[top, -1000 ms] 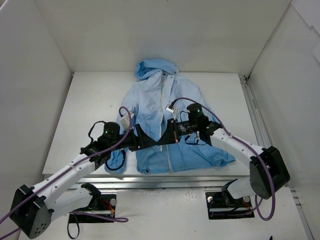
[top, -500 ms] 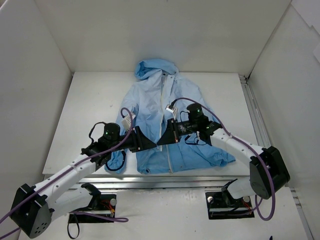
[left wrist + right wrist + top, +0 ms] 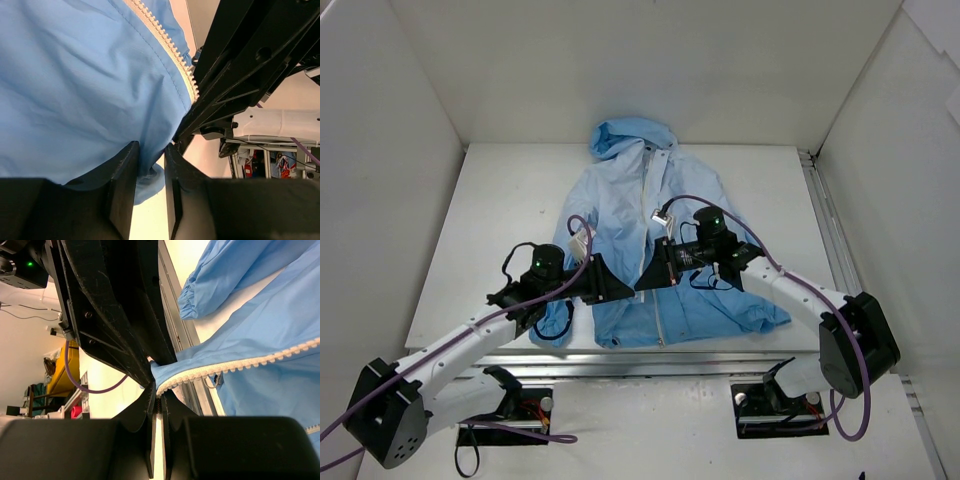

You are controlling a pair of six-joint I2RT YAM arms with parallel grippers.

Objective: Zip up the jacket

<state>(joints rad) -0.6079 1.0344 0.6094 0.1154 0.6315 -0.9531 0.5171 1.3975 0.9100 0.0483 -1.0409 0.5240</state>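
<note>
Lying on the table: the jacket [image 3: 620, 200] is spread front-up on the white table [image 3: 490, 220], with its hood [image 3: 625, 135] at the far side and its hem at the near edge.
Cloth: light blue, thin and creased, with a white zipper strip [image 3: 648, 190] running down the middle of the front.
Sleeves: both lie alongside the body. The cuff [image 3: 554, 326] on the left arm's side is bunched at the near edge of the table.
Left gripper [image 3: 610, 283]: well above the lower front, just left of the zipper line, pointing toward the other gripper.
Left jaws: they stand close, with a narrow gap between them. A fold of blue cloth sits in that gap at the tips, but I cannot tell whether the fold is pinched.
Right gripper [image 3: 648, 277]: on the other side of the zipper line, facing the left one tip to tip, the two nearly touching.
Right jaws: clenched. The end of the toothed white strip runs straight into the fingertips, so this gripper is grasping the jacket by its zipper edge.
Cloth at the grip: it comes to a point where the two grippers meet and is raised well off the table.
Zipper teeth: clear in both wrist views, cream-white, a single row along the blue edge.
Zipped or not: cannot tell from the top view.
Near edge: a metal rail [image 3: 175, 330] runs along the table beside the cuff.
Cable: a purple cable [image 3: 570, 240] loops over the left arm's wrist.
</note>
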